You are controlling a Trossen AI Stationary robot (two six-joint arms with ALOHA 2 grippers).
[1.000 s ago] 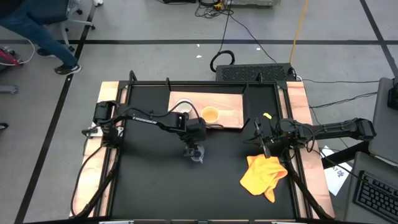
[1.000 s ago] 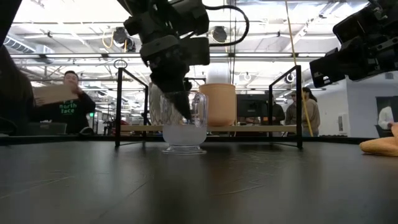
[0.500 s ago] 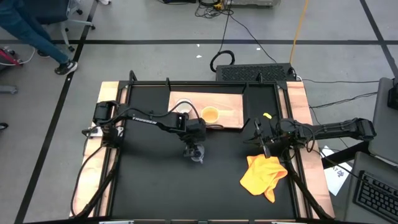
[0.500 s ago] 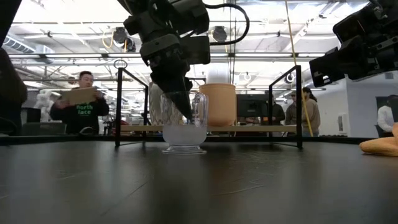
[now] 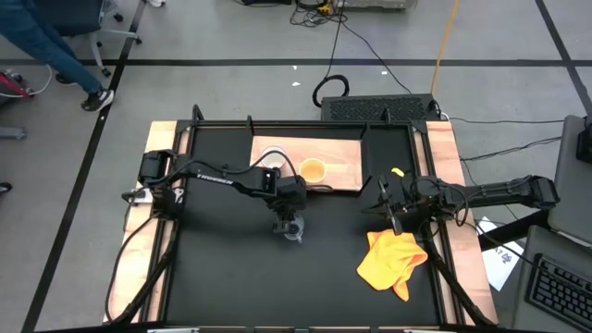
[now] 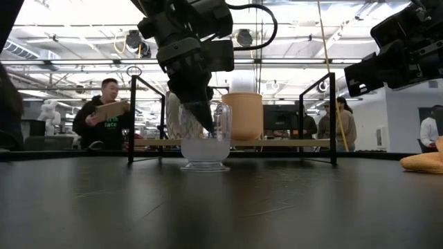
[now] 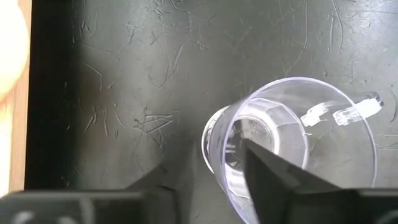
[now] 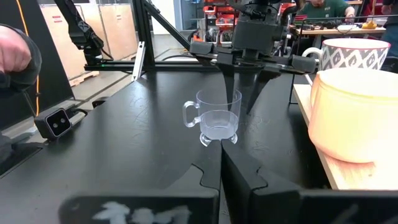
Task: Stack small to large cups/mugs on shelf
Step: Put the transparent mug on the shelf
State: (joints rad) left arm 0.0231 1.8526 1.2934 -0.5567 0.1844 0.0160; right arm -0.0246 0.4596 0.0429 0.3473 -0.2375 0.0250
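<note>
The clear glass cup (image 5: pixel 294 233) stands upright on its base on the black tabletop, in front of the shelf (image 5: pixel 344 151). My left gripper (image 7: pixel 205 158) comes down onto it, open. One finger (image 7: pixel 273 177) is inside the cup (image 7: pixel 311 134) and the other (image 7: pixel 158 183) outside its wall. The orange-yellow mug (image 5: pixel 313 170) and the white mug (image 8: pixel 351 53) stand on the shelf. My right gripper (image 8: pixel 221 165) waits shut and level at the table's right edge. My left gripper straddles the glass cup's wall (image 7: pixel 214 155) on the side away from its handle (image 7: pixel 348 112), slanting down from above. A dark gap shows between the outer finger and the wall. Whether the inner finger touches the glass, I cannot tell. The cup stands on the table.
A crumpled yellow cloth (image 5: pixel 393 259) lies at the near right, below my right gripper (image 5: pixel 383 205). Black frame posts (image 6: pixel 131 117) stand at the shelf's ends (image 6: pixel 277 142). People stand in the room behind the table.
</note>
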